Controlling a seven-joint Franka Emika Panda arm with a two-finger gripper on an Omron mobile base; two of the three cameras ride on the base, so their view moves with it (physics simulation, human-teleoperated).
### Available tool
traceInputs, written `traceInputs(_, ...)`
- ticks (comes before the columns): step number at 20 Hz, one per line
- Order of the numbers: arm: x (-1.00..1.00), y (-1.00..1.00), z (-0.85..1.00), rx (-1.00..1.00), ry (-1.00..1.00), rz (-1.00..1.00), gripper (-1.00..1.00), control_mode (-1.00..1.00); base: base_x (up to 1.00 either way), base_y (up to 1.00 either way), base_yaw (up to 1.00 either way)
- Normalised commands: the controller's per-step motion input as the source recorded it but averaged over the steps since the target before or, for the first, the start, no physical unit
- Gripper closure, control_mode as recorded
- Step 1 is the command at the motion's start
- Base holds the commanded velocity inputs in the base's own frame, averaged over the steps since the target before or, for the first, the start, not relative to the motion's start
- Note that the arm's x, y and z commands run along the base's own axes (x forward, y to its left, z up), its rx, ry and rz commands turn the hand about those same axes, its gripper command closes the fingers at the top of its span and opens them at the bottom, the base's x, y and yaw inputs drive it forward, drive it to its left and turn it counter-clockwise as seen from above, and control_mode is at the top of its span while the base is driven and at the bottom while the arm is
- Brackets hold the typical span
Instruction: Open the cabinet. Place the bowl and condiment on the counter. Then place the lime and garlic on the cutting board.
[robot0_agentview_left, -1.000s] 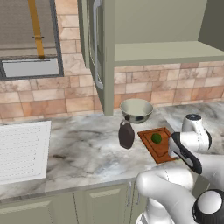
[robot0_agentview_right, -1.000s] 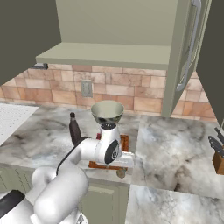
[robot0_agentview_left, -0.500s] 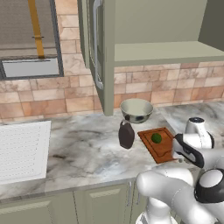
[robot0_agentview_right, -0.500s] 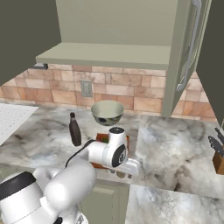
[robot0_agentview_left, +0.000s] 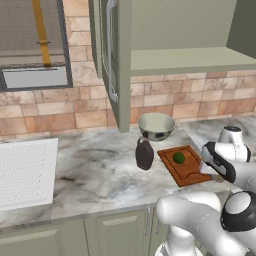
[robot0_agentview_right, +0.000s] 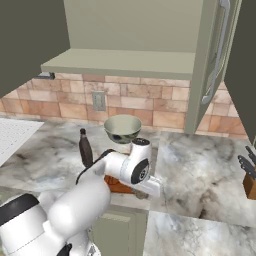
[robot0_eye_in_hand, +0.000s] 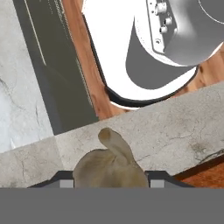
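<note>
The garlic (robot0_eye_in_hand: 110, 166) sits between the gripper's (robot0_eye_in_hand: 109, 181) two fingertips at 6 o'clock in the hand view, above the counter (robot0_agentview_left: 95, 172) edge; a firm clamp cannot be confirmed. The lime (robot0_agentview_left: 178, 158) lies on the cutting board (robot0_agentview_left: 186, 171). The bowl (robot0_agentview_left: 156, 126) stands at 11 o'clock of the board, the condiment (robot0_agentview_left: 144, 153) at 9 o'clock. The cabinet (robot0_agentview_left: 165, 35) is open.
</note>
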Motion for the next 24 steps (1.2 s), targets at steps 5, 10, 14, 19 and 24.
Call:
traceInputs(5, 0.36, 0.45, 0.70, 0.00, -0.03, 0.00, 1.00, -1.00, 0.00, 0.00, 0.00)
traceInputs(10, 0.64, 0.48, 0.12, 0.00, -0.04, 0.06, 1.00, -1.00, 0.00, 0.00, 0.00)
traceInputs(14, 0.44, 0.00, -0.03, 0.00, -0.06, 0.12, 1.00, -1.00, 0.00, 0.00, 0.00)
traceInputs(19, 0.36, 0.00, -0.29, 0.00, -0.09, 0.10, 1.00, -1.00, 0.00, 0.00, 0.00)
traceInputs(24, 0.14, 0.00, -0.24, 0.00, -0.08, 0.04, -1.00, -1.00, 0.00, 0.00, 0.00)
